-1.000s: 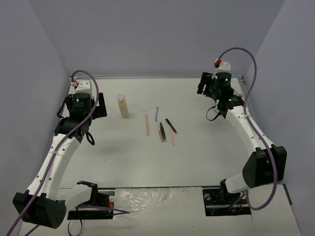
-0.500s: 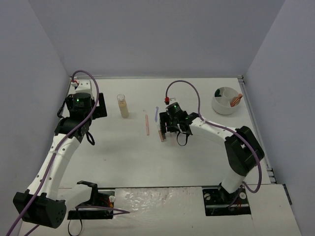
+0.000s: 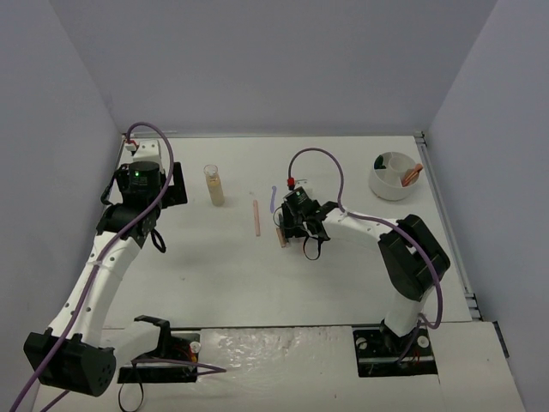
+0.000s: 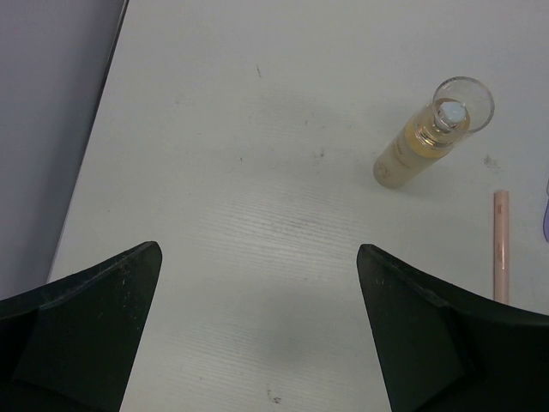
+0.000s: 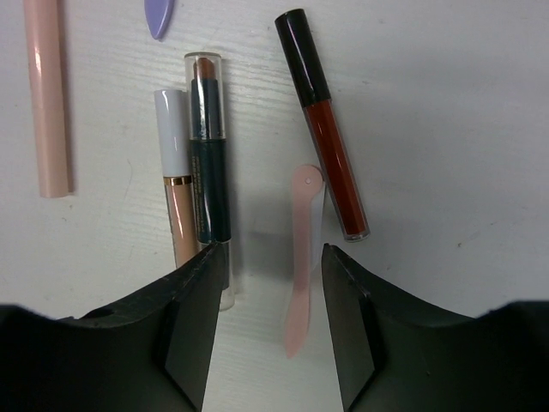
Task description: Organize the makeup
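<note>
Mid-bench, right claw: low over the cluster of sticks, jaws apart and holding nothing; whether it touches anything I cannot tell.
Spatula: pale pink, lying near-to-far on the bench, between the right claw's jaws.
Pencil: dark with a clear cap, just left of the spatula, its near end showing between the jaws, close by the left one.
Tube: white cap at the far end, lying alongside the pencil on its left.
Gloss: red with a black cap at the far end, slightly slanted, just right of the spatula's far end.
Pink stick: alone, left of the cluster and apart from it, lying near-to-far.
Lilac stick: just beyond the cluster, right of the pink stick's far end; only its tip shows in the right wrist view.
Bottle: upright at far left, beige liquid inside, well apart from the sticks.
Left claw: hovers over bare bench left of the bottle, jaws wide apart, empty.
Bowl: white, divided, far right, well apart from both claws; a brownish stick leans over its right rim.
</note>
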`<state>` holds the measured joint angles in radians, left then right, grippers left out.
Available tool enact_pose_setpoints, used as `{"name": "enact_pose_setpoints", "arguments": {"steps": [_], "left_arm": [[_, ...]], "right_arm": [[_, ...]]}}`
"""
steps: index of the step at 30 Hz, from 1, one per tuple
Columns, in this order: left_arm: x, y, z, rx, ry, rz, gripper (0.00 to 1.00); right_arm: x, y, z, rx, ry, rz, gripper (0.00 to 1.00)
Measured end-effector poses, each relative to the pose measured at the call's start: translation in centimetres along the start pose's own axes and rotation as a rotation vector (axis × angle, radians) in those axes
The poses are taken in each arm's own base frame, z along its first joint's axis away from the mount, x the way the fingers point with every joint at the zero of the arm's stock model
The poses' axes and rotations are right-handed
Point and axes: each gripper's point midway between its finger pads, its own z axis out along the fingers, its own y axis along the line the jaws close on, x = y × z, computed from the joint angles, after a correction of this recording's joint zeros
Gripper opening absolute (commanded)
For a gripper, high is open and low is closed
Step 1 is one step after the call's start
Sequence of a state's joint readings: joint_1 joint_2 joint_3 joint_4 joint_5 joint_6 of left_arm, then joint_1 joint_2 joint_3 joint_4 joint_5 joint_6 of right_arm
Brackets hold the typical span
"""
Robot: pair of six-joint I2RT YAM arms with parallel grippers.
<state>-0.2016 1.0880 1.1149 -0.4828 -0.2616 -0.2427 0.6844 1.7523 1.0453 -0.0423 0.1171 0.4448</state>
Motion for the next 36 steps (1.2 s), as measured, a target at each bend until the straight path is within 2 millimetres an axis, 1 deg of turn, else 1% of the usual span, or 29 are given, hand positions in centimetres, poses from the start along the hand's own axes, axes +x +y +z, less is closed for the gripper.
{"name": "enact_pose_setpoints", "arguments": {"steps": [2,5,10,15,21,24,25,26,30,33,36], "left_arm": [[0.0,0.0,0.0,0.001,0.002,0.0,0.97],[0.1,-0.1,0.1,0.002,0.005,0.001,0.97],[0.2,-0.1,0.2,0.002,0.009,0.003,0.97],[0.2,-0.1,0.3,0.002,0.011,0.003,0.97],[0.3,-0.2,0.3,0.003,0.012,0.003,0.97],[0.3,-0.2,0.3,0.007,0.013,0.003,0.97],[0.3,-0.2,0.3,0.008,0.013,0.004,0.97],[0.3,-0.3,0.3,0.008,0.013,0.004,0.97],[0.3,-0.3,0.4,0.008,0.016,0.005,0.97],[0.4,-0.3,0.4,0.008,0.018,0.005,0.97],[0.4,-0.3,0.5,0.008,0.019,0.006,0.97]], "right_arm": [[0.2,-0.2,0.1,0.009,0.003,0.001,0.38],[0.4,-0.4,0.4,0.019,0.009,0.0,0.35],[1.1,-0.6,1.1,0.034,0.026,-0.004,0.35],[1.5,-1.0,1.6,0.049,0.034,-0.006,0.36],[1.3,-1.1,1.8,0.06,0.016,-0.002,0.35],[1.2,-1.1,1.8,0.063,0.011,-0.005,0.29],[1.2,-1.1,1.9,0.065,0.01,-0.005,0.25],[1.2,-1.1,1.9,0.067,0.009,-0.007,0.18],[1.2,-1.3,1.9,0.072,0.006,-0.011,0.04],[1.1,-1.3,1.9,0.072,0.005,-0.016,0.0],[1.0,-1.3,1.6,0.071,0.004,-0.025,0.0]]}}
